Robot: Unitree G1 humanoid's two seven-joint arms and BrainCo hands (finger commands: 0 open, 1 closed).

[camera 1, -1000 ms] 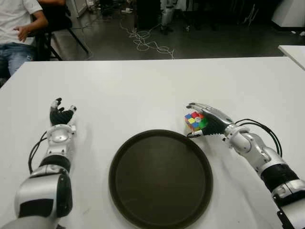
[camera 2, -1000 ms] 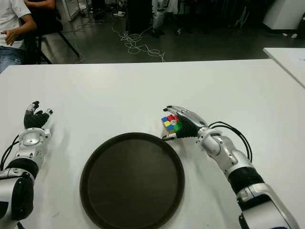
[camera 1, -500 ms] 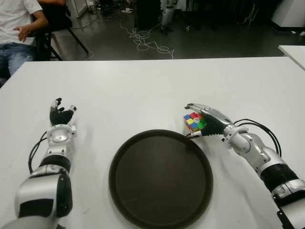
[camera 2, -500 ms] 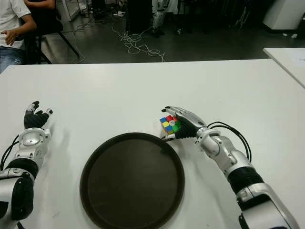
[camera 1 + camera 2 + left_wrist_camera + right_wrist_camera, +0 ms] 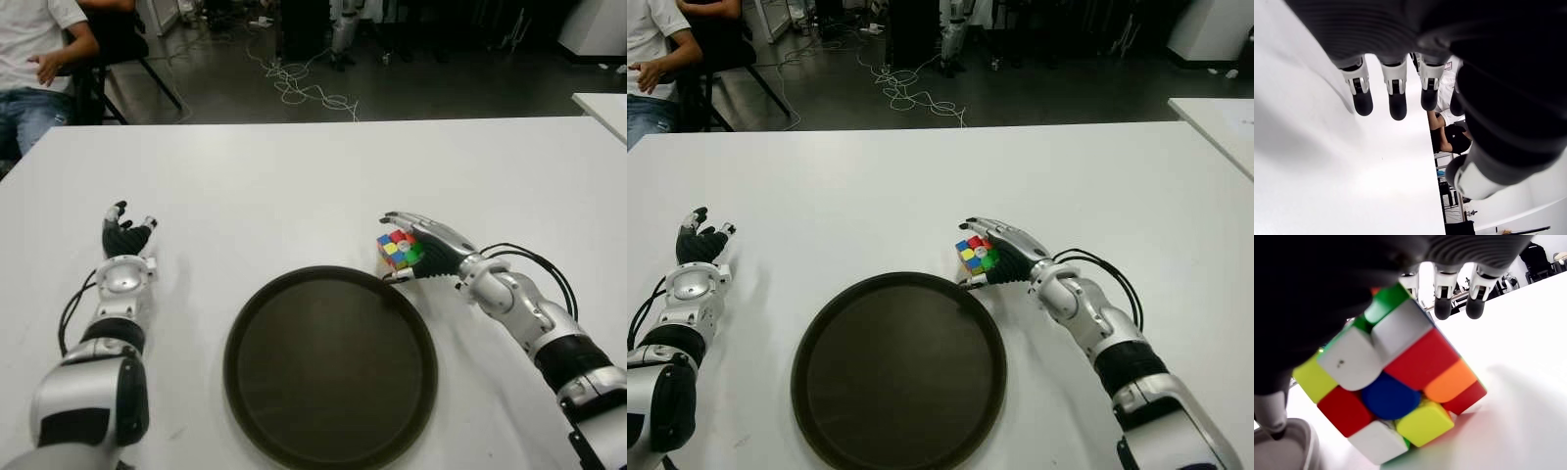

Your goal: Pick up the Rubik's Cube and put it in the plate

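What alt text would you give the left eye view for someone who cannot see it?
The robot's right hand is open around a Rubik's Cube just beyond the far right rim of a round dark plate on a white table. The left hand shows empty, well to the left of the plate. Two seated people are visible beyond the table's far left corner.

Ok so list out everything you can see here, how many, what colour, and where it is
Rubik's Cube: one, multicoloured, at the right hand just beyond the plate's far right rim.
Plate: one, dark brown, round, near middle of the table, holding nothing.
Table: one, white, under everything.
Second table: one, white, far right edge.
Cables: a tangle, light, on the dark floor behind.
People: two, seated, one in a white shirt, one in black, far left.
Right hand: open around the cube.
Left hand: open, left of the plate.
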